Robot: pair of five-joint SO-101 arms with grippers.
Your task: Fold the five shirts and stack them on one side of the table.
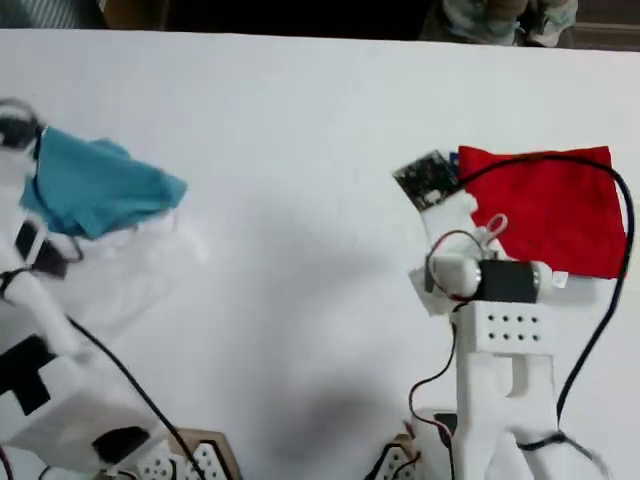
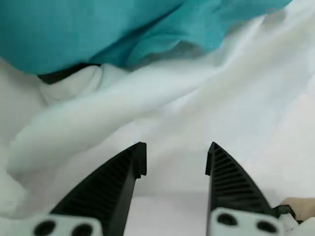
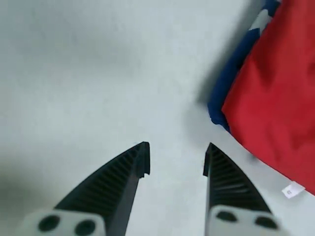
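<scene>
A folded red shirt (image 1: 555,205) lies at the right side of the table on top of a blue shirt (image 3: 231,64), whose edge sticks out beneath it. My right gripper (image 3: 176,146) is open over bare table just beside that stack, holding nothing. At the left, a crumpled teal shirt (image 1: 95,185) rests on a rumpled white shirt (image 1: 140,270). My left gripper (image 2: 176,147) is open just above the white shirt (image 2: 162,103), with the teal shirt (image 2: 98,29) ahead of it. Nothing is between its fingers.
The white table (image 1: 300,130) stretches wide between the two piles. The right arm (image 1: 495,285) and its black cable stand in front of the red shirt. The arm bases and wires sit along the near edge.
</scene>
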